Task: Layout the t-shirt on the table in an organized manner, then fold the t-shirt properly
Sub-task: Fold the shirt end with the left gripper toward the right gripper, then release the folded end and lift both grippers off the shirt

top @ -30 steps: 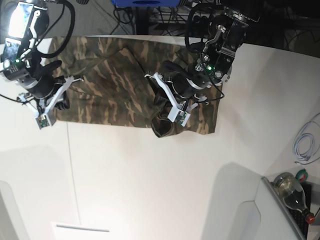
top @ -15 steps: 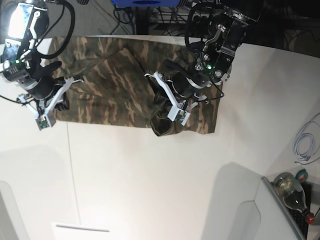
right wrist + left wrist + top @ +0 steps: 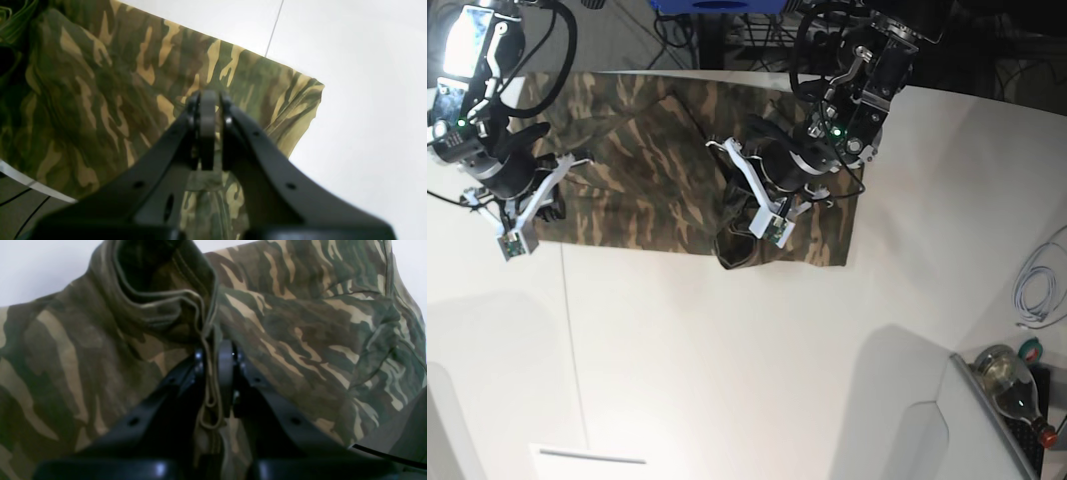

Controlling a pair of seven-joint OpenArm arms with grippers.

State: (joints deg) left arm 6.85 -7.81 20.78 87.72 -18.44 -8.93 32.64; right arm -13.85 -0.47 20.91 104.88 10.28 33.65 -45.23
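The camouflage t-shirt (image 3: 647, 170) lies spread across the far part of the white table (image 3: 727, 370). My left gripper (image 3: 742, 212) is over the shirt's right half, shut on a raised fold of it. In the left wrist view the gripper (image 3: 213, 373) pinches a hem ridge of the t-shirt (image 3: 300, 323), with a sleeve-like opening bunched just beyond the tips. My right gripper (image 3: 545, 206) is at the shirt's left end. In the right wrist view it (image 3: 207, 133) is shut above the cloth (image 3: 100, 83) near a flat corner, with bare table (image 3: 367, 100) beyond.
A thin dark seam (image 3: 572, 330) runs along the tabletop. A white cable (image 3: 1037, 290) lies at the right edge, and a glass bottle (image 3: 1012, 385) sits in a bin at the lower right. Wires and equipment stand behind the table's far edge.
My left gripper has moved toward the view's left with the pinched fold, dragging the shirt's right edge and bunched sleeve the same way. The right arm has stayed put.
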